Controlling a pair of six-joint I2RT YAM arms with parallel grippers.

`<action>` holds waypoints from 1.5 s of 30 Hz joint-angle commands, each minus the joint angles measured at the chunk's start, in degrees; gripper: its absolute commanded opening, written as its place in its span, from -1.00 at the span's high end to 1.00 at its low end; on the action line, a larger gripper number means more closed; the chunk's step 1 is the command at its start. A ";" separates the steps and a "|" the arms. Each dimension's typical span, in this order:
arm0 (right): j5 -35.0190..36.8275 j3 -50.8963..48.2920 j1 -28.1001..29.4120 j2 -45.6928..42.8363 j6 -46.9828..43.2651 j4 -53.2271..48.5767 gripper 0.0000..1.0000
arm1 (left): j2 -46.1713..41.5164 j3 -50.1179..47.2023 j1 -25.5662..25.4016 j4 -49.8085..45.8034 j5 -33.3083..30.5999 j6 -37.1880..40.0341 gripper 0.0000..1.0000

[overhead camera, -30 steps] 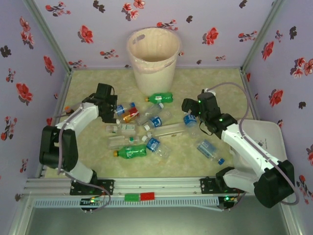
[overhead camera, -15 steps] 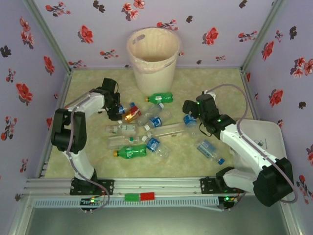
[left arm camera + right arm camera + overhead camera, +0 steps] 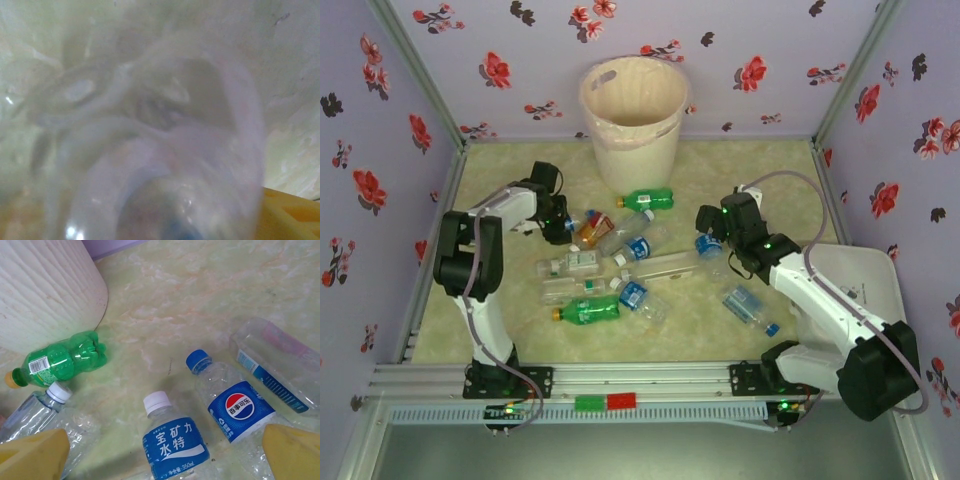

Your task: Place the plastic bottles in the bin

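Above pale marbled surface (image 3: 770, 170), top view: tall round pink-beige lined bin (image 3: 633, 110) at far wall, crushed plastic bottles (image 3: 620, 262) scattered before it. Right wrist view alone reads labels: green yellow-capped bottle (image 3: 65, 356) beside bin wall. Right jaws wide apart, holding nothing. Left wrist view blurred: clear plastic bottle (image 3: 165, 150) against lens, one yellow finger (image 3: 292, 215); left jaws' grip, cannot tell. Since a second ago: left gripper lowered tablewards, amber bottle (image 3: 594, 229) nudged binward.

I work in a staged robot test booth: flower-papered panel walls (image 3: 790, 40) box in my marbled tabletop (image 3: 690, 335), with an aluminium rail (image 3: 640, 375) carrying my arm bases (image 3: 498, 380).
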 commanded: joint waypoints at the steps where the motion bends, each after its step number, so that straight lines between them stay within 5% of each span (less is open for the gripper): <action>1: 3.12 0.16 0.00 0.26 -0.78 -1.83 -0.99 | 1.15 1.01 0.78 -0.30 0.49 -0.67 -0.32; 10: 2.42 0.36 0.05 0.08 -0.94 -1.80 -0.99 | -0.71 -0.11 2.77 2.17 0.22 1.23 0.10; 17: 4.64 0.05 -0.06 1.73 1.60 -0.78 -0.99 | -5.88 -0.79 6.14 10.91 0.67 17.65 0.53; 22: 6.54 2.57 -0.08 5.14 3.04 -4.33 -0.99 | -13.18 -7.40 8.18 24.04 2.24 25.64 0.55; 26: 4.19 3.25 -0.08 6.97 2.42 -3.48 -0.99 | -16.92 -6.38 8.34 25.57 4.21 32.22 0.56; 36: 3.40 3.33 -0.02 7.03 2.22 -1.82 -0.99 | -18.05 14.34 5.19 17.20 6.50 51.37 0.55; 45: 1.63 1.35 -0.17 3.02 -0.52 -0.22 -0.99 | -5.29 43.87 -2.82 9.33 5.22 63.94 0.52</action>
